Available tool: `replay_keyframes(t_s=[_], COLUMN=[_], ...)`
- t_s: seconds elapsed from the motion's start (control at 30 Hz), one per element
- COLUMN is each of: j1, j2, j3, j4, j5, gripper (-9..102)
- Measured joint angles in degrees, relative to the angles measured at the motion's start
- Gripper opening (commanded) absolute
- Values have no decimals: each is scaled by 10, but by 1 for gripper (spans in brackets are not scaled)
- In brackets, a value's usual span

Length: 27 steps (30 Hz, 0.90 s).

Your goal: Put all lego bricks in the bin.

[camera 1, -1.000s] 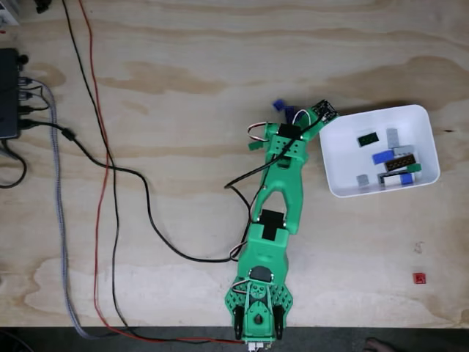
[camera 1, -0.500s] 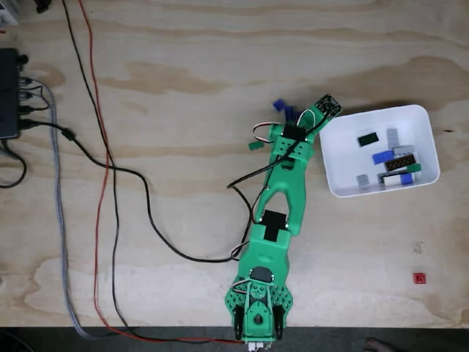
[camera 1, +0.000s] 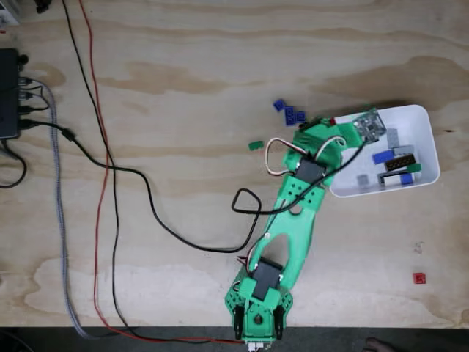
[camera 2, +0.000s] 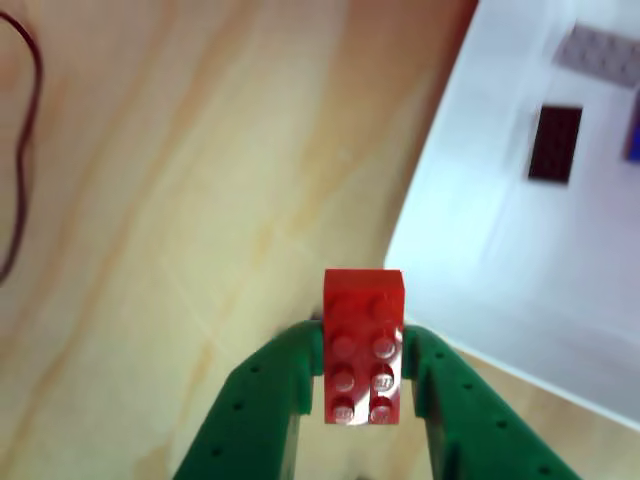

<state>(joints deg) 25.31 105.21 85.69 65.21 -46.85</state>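
Observation:
In the other view my green gripper (camera 2: 362, 350) is shut on a red lego brick (camera 2: 365, 340), held just left of the white bin (camera 2: 500, 290). A black brick (camera 2: 555, 143) and a grey one (camera 2: 600, 50) lie inside the bin. In the fixed view the gripper (camera 1: 330, 122) hangs at the left rim of the bin (camera 1: 344, 180), which holds several bricks, among them a blue one (camera 1: 382, 156). Loose on the table are three blue bricks (camera 1: 289, 114), a small green brick (camera 1: 255, 145) and a red brick (camera 1: 419, 278).
Black and red cables (camera 1: 110, 169) run across the left half of the plywood table (camera 1: 183, 73). A black box (camera 1: 9, 92) sits at the left edge. The arm's base (camera 1: 256, 315) stands at the front edge.
The arm has swung right, from beside the blue bricks to the bin's left rim, carrying the red brick. The blue bricks are now uncovered.

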Motion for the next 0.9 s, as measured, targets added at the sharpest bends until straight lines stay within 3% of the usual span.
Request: replay_keyframes(t_s=[0.1,0.3,0.43,0.6,0.67,0.9], j1=[51,131,118,99,76,-114], j2=[12,-133,-175,-177,-171,-101], j3=[3,114,119,92,12,-252], j4=[4,-116,-107,-75,-27,299], j5=[-8,-80,-102,-102,-96,-171], gripper=[0,10,23,24,23,19])
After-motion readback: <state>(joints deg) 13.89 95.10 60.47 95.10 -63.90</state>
